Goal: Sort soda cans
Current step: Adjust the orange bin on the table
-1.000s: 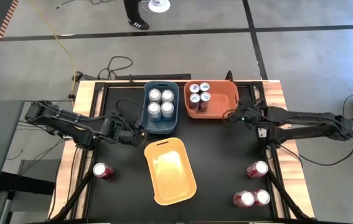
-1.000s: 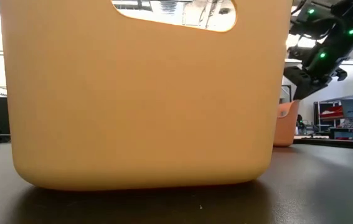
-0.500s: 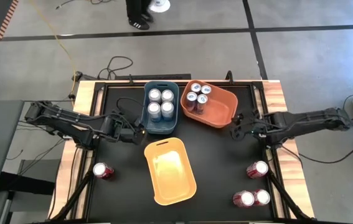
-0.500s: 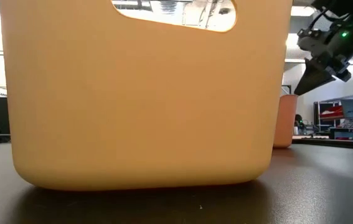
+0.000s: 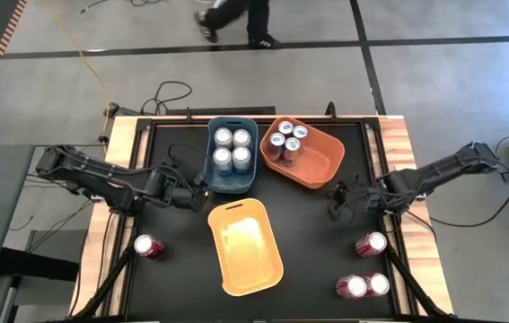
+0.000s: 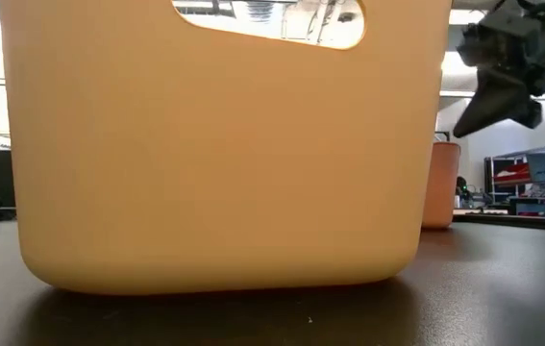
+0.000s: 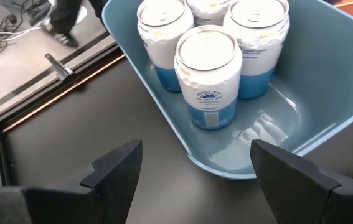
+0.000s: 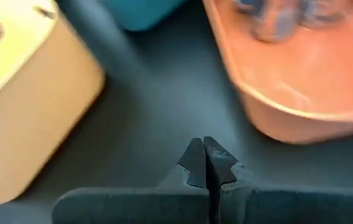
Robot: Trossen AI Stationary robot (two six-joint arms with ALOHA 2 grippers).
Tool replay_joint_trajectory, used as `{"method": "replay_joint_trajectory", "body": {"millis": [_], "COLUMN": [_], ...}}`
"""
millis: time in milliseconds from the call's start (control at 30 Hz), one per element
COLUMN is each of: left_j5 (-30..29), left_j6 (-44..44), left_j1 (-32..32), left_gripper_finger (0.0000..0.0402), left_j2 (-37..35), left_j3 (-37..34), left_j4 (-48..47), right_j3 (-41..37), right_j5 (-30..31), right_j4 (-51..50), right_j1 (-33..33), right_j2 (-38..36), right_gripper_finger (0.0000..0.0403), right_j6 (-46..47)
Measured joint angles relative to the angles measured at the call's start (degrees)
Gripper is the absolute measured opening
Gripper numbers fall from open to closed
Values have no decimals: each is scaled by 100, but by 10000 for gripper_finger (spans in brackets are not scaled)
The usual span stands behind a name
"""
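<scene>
The black table carries three bins: the empty yellow bin at its middle, which fills the low view, the blue bin behind it holding four white-and-blue cans, and the orange bin beside that with four blue cans crowded at one end. The orange bin has just changed: a second ago it sat square beside the blue one, and it now lies turned at an angle, its cans bunched toward the blue bin (it looks to have been nudged by the right arm as it passed). The right gripper has pulled back from the bin's edge toward the near right of the table and now hangs above bare tabletop with its jaws pressed together, holding nothing. The left gripper has not moved; it waits just before the blue bin's near corner, jaws spread wide and empty. Four red cans are unsorted: one red can near the left edge, three red cans at the near right. Two colours seem done, so the red ones likely go in the yellow bin next.
</scene>
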Motion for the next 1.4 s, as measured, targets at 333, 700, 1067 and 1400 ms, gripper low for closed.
{"method": "replay_joint_trajectory", "body": {"millis": [333, 700, 1067, 1400], "left_j5": [58, -135, -95, -95], "left_j6": [-33, -71, -198, -197], "left_j1": [-353, -583, -657, -727], "left_gripper_finger": [296, 296, 296, 296], "left_j2": [0, 0, 0, 0], "left_j3": [0, 0, 0, 0], "left_j4": [18, 42, 50, 47], "right_j3": [709, 1220, 1152, 1152], "right_j5": [996, 1970, 1064, -18], "right_j4": [-511, -3078, -2948, -1926], "right_j1": [491, -1251, -2487, -2081], "right_j2": [272, 284, 705, 1452], "right_gripper_finger": [0, 0, 0, 0], "right_j6": [-282, -68, -1126, -1370]}}
